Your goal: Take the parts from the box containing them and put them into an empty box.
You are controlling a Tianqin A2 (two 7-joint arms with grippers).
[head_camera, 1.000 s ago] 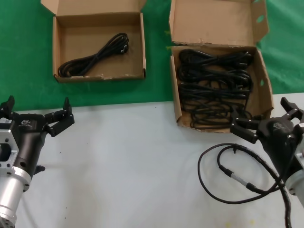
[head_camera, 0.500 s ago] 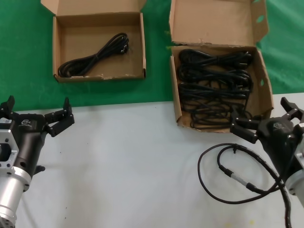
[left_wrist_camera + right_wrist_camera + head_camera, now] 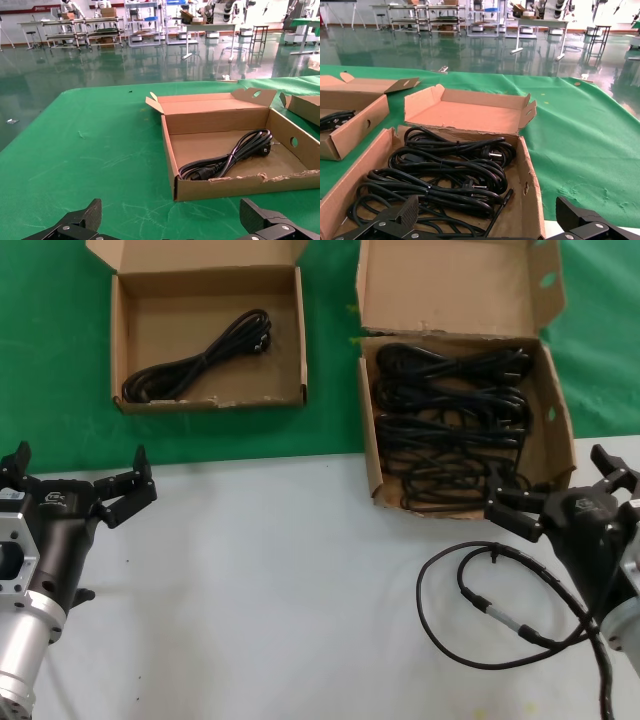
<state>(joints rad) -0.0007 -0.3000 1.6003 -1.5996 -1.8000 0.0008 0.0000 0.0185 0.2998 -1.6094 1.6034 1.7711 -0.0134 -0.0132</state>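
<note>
Although one power cord (image 3: 196,365) already lay coiled in the smaller box (image 3: 120,350), most of the cords (image 3: 450,430) remained heaped in the larger box (image 3: 557,420), so the transfer looked barely started. Both boxes sat on green cloth beyond the counter (image 3: 280,590). The right end effector (image 3: 560,498) hung wide and empty at the full box's near edge; the left end effector (image 3: 78,475), equally spread, held nothing well short of the smaller box.

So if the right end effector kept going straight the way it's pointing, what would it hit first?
Most likely the far side of the larger box or its open lid, or, if it is too low to clear them, the power cords piled inside. The right end effector is open with one finger over the box's near edge; its height above the rim is unclear.
</note>
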